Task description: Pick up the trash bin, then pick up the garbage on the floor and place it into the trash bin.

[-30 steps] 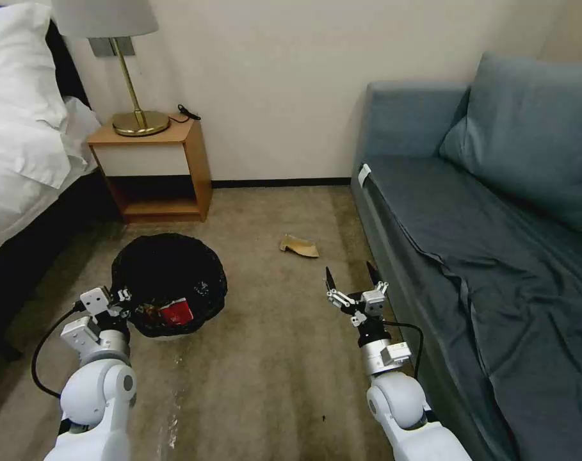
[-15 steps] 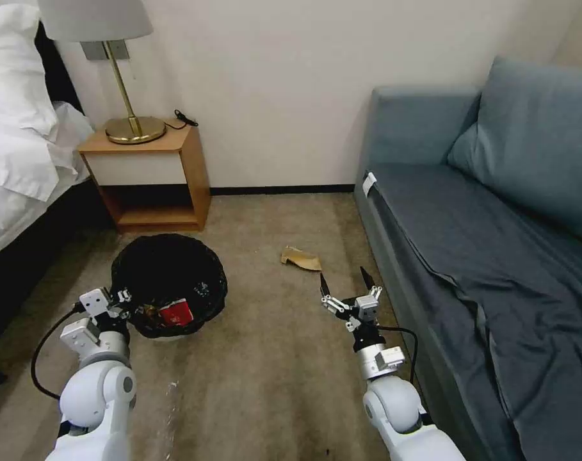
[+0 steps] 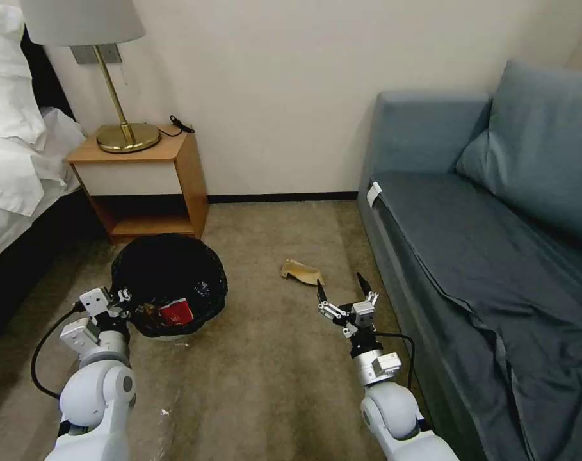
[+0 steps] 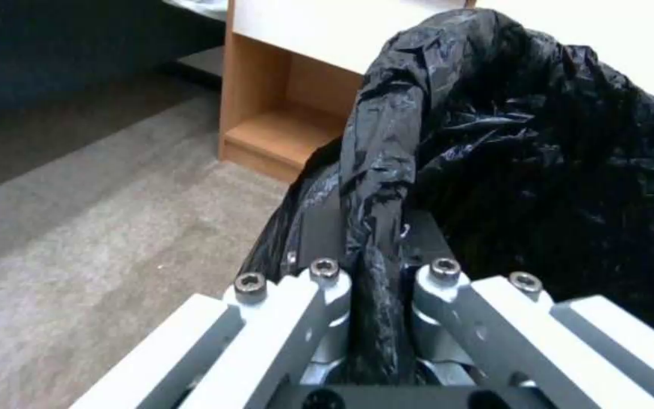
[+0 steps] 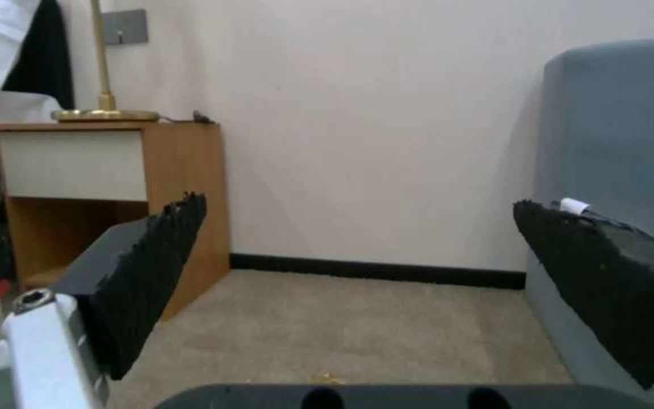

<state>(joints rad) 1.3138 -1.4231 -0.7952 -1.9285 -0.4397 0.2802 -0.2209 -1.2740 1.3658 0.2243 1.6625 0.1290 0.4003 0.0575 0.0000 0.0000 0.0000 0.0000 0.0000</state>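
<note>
- Left gripper (image 3: 120, 299) clenches the black-bagged rim of the trash bin (image 3: 169, 282).
- Right gripper (image 3: 342, 294), jaws spread and empty, hovers just short of the crumpled tan paper (image 3: 301, 272).

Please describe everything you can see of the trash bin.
The trash bin is a low round bin, lined with a crinkly black plastic bag folded over its rim. A thin strip of white shows at its base. The left gripper is shut on the near rim, pinching the bag. Inside lies red-and-white litter. It is in front of the wooden nightstand.
</note>
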